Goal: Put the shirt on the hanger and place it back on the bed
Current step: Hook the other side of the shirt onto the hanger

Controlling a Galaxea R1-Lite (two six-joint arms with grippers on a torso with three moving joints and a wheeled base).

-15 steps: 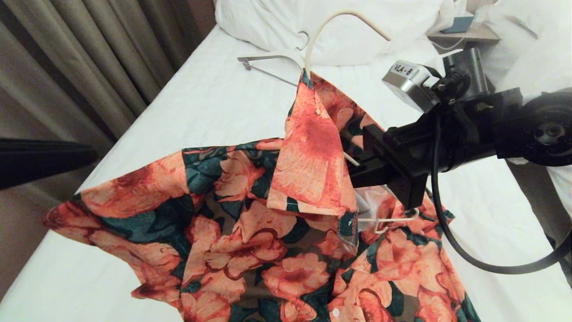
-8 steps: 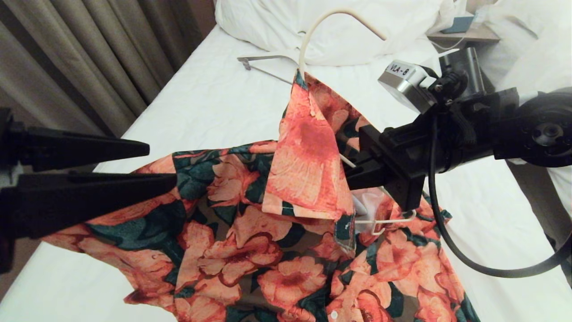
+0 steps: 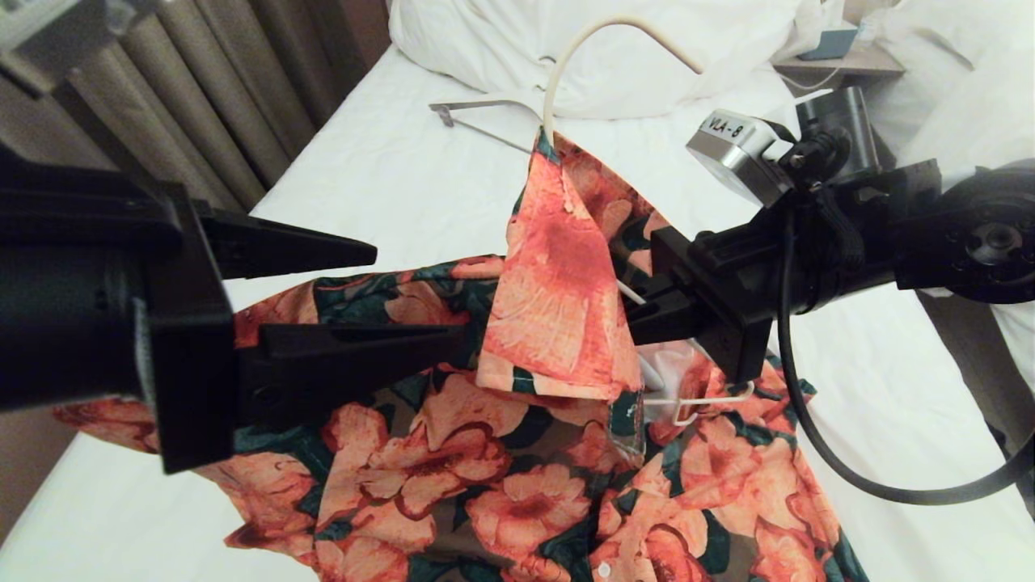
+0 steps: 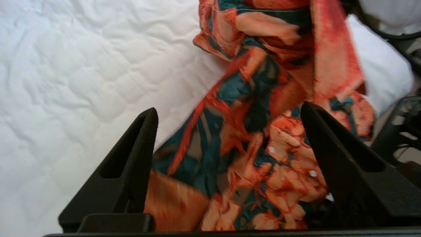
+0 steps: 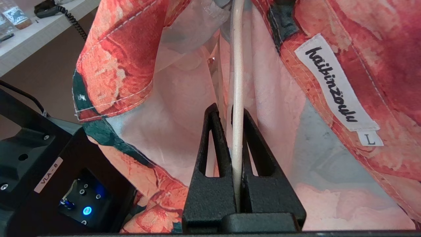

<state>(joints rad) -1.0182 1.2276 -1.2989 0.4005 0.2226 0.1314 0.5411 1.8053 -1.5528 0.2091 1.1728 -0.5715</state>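
Left end effector [image 3: 412, 299] advanced, gaping; right end effector [image 5: 230, 113] clamps hanger [image 5: 237, 82], shirt [image 3: 517, 453] hiding rest.

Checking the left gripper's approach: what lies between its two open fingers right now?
In the left wrist view, the flowered shirt fills the gap between the left gripper's spread fingers, with white bed sheet behind it.

Beige curtains [image 3: 234, 105] hang in folds along the left side. A second hanger, white with a grey bar [image 3: 477, 113], lies near the pillow [image 3: 614, 48]. At the far right stands a wooden bedside shelf [image 3: 849, 61] holding a small blue box [image 3: 833, 40].
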